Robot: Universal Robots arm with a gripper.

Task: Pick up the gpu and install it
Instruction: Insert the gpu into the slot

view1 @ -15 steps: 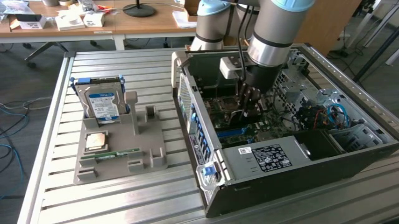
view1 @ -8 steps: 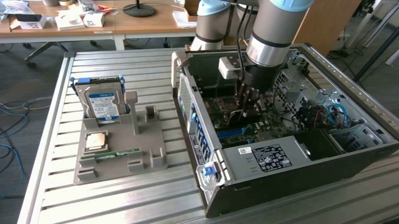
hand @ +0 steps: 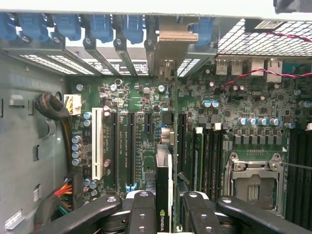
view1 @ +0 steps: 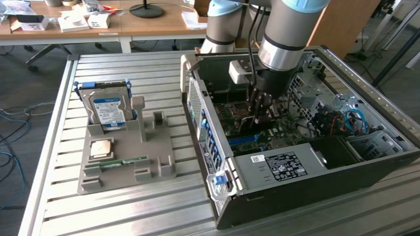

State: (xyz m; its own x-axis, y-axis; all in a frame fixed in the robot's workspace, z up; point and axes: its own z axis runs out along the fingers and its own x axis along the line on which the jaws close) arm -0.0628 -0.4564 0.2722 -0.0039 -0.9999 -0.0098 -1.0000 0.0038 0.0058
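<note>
**Tool down inside the case, clamped on the gpu**

Exterior view: Open computer case [view1: 315, 172] lies on its side on the slatted metal desk [view1: 131, 206]. The arm reaches down into it, and the tool [view1: 259, 115] sits low over the motherboard near the rear wall. On the exterior view's left, well apart from the case, is a grey holder [view1: 125, 162]. It carries an upright hard drive with a blue label [view1: 108, 109], a square chip [view1: 100, 147] and a narrow green memory stick [view1: 117, 162] lying flat.

Wrist view: The gpu [hand: 164, 180] is seen edge-on, standing upright between the two black fingers [hand: 141, 214]. The tool [hand: 168, 197] is closed on it from both sides. The card's edge runs in line with the long black expansion slots on the motherboard [hand: 136, 97]. The white slot [hand: 97, 144] is off to one side and the empty processor socket [hand: 253, 183] to the other. Its pale bracket [hand: 178, 31] is at the rear slot openings, among the blue clips [hand: 102, 24]. Cannot tell whether the card is fully seated.
</note>
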